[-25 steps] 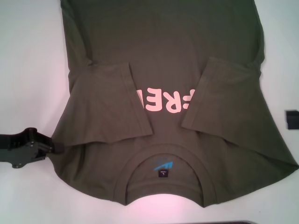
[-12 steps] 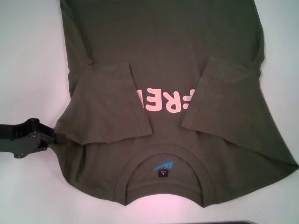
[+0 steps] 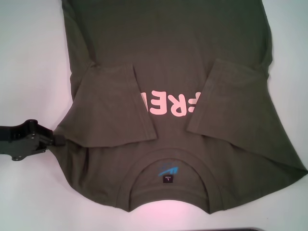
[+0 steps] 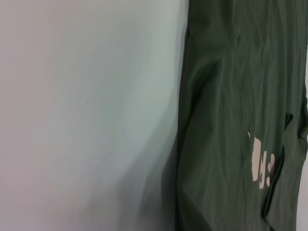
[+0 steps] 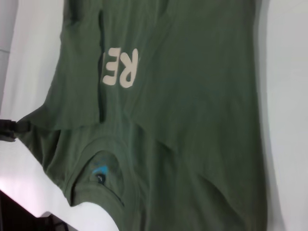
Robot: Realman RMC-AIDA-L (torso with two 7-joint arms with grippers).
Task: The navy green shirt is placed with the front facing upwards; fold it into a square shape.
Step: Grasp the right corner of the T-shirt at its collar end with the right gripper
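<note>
The olive green shirt [image 3: 168,48] lies front up on the white table [image 3: 29,57], with its collar [image 3: 168,161] and blue-black label [image 3: 167,178] nearest me. Both sleeves are folded inward over the chest, the left sleeve [image 3: 113,106] and the right sleeve [image 3: 226,96] covering the ends of the pink letters [image 3: 171,103]. My left gripper [image 3: 58,140] is shut on the shirt's left shoulder edge, low on the table. The right wrist view shows the cloth [image 5: 192,96] drawn to a point at that gripper [image 5: 10,130]. The left wrist view shows the shirt's side [image 4: 226,120]. My right gripper is out of view.
White table shows on both sides of the shirt [image 3: 288,57]. A dark edge [image 3: 240,229] runs along the near side of the table. The shirt's hem runs out of the head view at the far side.
My left gripper has moved a little away from me, taking the shoulder edge with it. The black piece at the right edge of the head view is gone.
</note>
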